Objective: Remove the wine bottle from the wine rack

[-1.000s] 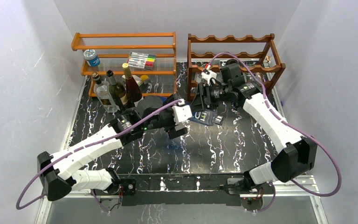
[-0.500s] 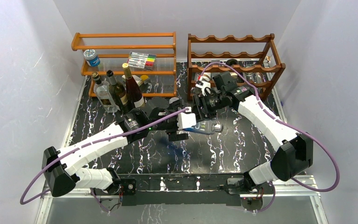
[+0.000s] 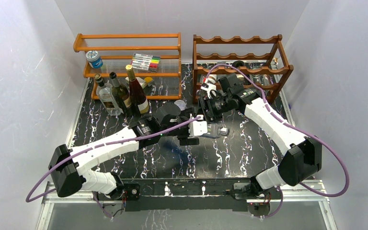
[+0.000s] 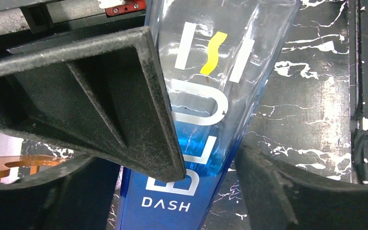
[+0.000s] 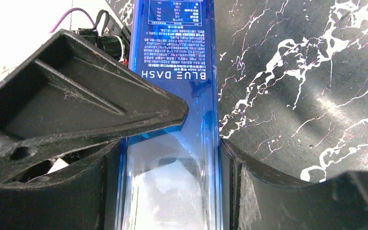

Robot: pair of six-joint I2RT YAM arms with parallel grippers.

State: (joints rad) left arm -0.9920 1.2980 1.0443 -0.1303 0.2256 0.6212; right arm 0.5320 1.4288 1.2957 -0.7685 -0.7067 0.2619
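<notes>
Blue and clear, the bottle (image 3: 216,130) is off the rack (image 3: 237,40), lying sideways above the middle of the surface (image 3: 211,160), with the rack's front rail at its 12 o'clock and apart from it. From 9 o'clock the left gripper (image 4: 211,163) is closing on it, fingers (image 4: 100,110) nearing its two long edges, and the right gripper (image 5: 206,139) pinches it by the same edges from 12 o'clock. Bare marble lies open at 5 and 6 o'clock; three standing bottles (image 3: 136,96) and the orange shelf (image 3: 129,36) sit off at 10 o'clock.
</notes>
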